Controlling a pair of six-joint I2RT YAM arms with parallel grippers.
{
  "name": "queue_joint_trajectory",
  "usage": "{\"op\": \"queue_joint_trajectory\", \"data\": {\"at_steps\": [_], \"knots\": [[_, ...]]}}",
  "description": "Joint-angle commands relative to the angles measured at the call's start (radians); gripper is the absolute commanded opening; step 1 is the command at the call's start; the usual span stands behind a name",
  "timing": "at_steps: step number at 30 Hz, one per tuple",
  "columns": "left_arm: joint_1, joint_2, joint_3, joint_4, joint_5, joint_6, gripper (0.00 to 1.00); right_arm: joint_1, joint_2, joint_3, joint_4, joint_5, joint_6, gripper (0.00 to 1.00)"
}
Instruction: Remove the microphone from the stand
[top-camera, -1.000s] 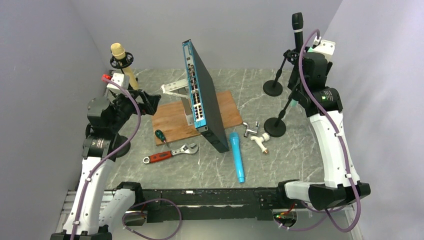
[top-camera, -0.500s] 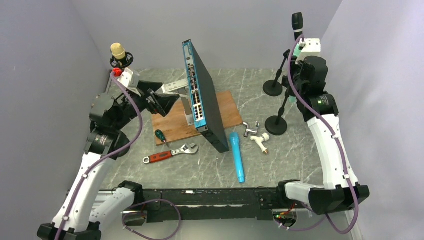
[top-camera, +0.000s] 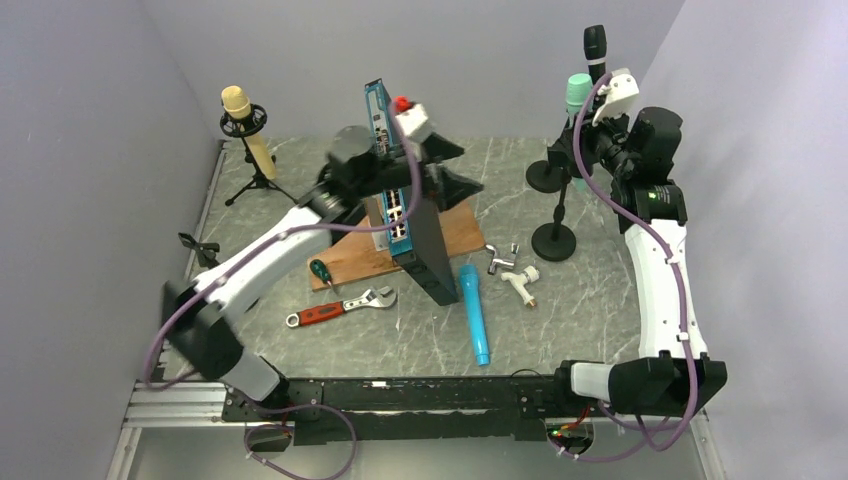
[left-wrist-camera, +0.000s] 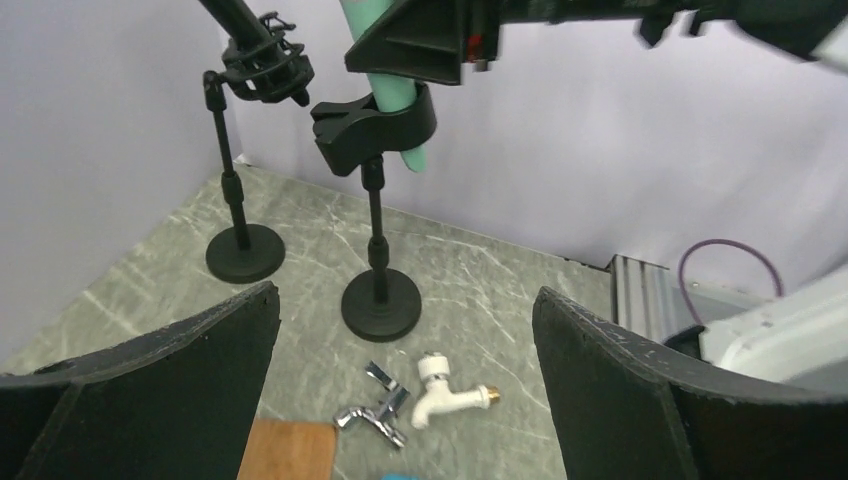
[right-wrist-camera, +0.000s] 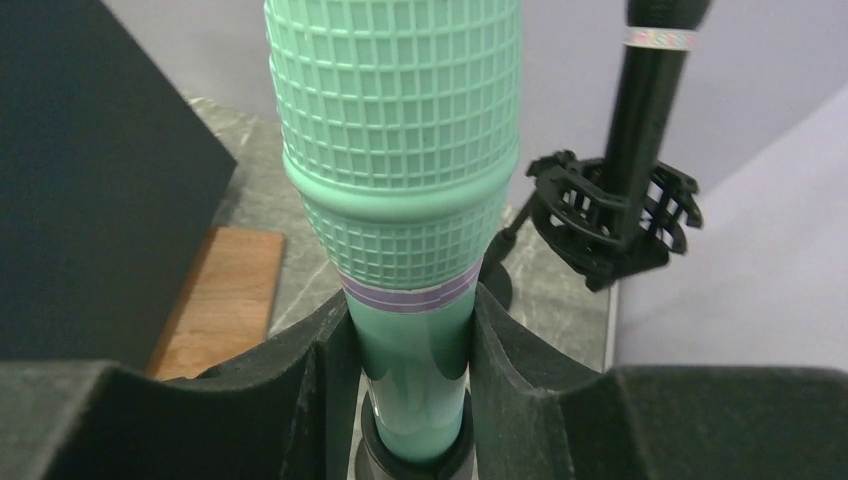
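right gripper (right-wrist-camera: 410, 345) clamps the mint-green mesh-headed microphone (right-wrist-camera: 395, 150) below its head. best drawn straight along its axis, out of the black clip stand (left-wrist-camera: 372, 125). left gripper (left-wrist-camera: 405, 300) gapes empty.

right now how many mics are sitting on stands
3: a cream microphone at back left, a black microphone at back right, and a green microphone beside it, clamped in the right gripper.

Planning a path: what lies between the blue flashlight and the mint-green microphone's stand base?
A white plastic tap and a chrome fitting, top view.
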Motion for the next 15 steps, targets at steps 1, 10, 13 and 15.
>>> {"op": "queue_joint_trajectory", "data": {"at_steps": [1,10,13,15], "knots": [[-0.039,0.242,0.216,0.095,0.101,0.058,0.99,-0.012,-0.007,0.018,0.023,-0.224,-0.017,0.0],[-0.118,0.595,0.606,-0.005,0.036,0.275,0.99,-0.024,-0.054,-0.035,0.001,-0.323,-0.102,0.0],[-0.125,0.631,0.619,0.008,0.039,0.331,0.99,-0.024,-0.069,-0.057,-0.003,-0.382,-0.116,0.0],[-0.134,0.648,0.606,0.036,0.054,0.358,0.99,-0.025,-0.08,-0.074,-0.015,-0.415,-0.13,0.0]]}}
